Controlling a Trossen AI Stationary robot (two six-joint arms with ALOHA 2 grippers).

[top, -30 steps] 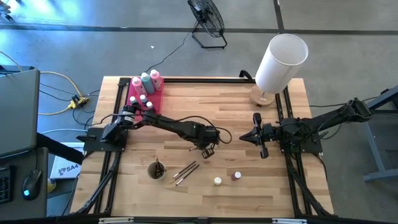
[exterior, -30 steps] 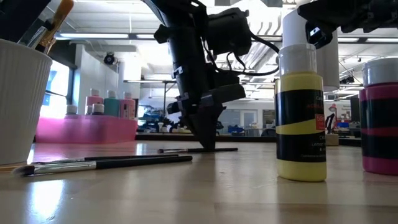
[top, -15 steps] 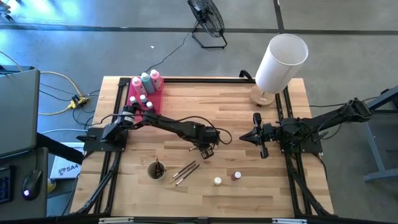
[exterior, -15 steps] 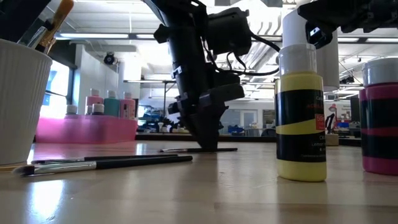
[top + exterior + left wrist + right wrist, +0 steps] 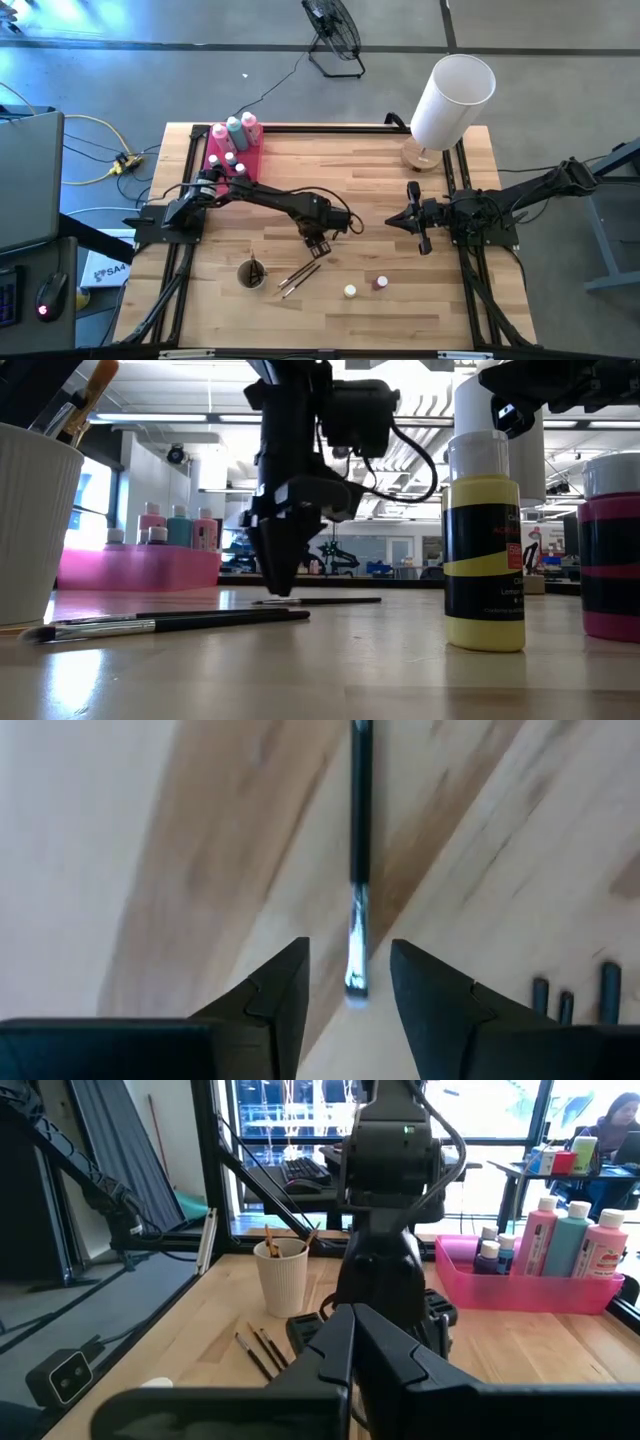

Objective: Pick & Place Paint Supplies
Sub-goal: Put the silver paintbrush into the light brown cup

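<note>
A thin dark-handled brush (image 5: 359,830) lies flat on the table, its bristle end (image 5: 355,970) between the fingertips of my left gripper (image 5: 348,982). That gripper (image 5: 318,245) is open and points straight down near the table's middle, its tips just above the wood (image 5: 280,588); I see no touch. More brushes (image 5: 298,275) lie near the front. A yellow pot (image 5: 349,291) and a magenta pot (image 5: 381,283) stand front right. Several squeeze bottles (image 5: 235,128) stand in the pink tray (image 5: 222,160). My right gripper (image 5: 415,222) waits shut at the right.
A white cup (image 5: 251,273) holding brushes stands at the front left. The big white lampshade (image 5: 452,100) on its wooden base stands at the far right corner. Black frame rails (image 5: 190,200) run along the table's left and right sides. Bare wood lies between the arms.
My left gripper has moved a little toward the table's left edge and tipped from a slant to pointing straight down. The single brush has stayed lying where it was on the table.
</note>
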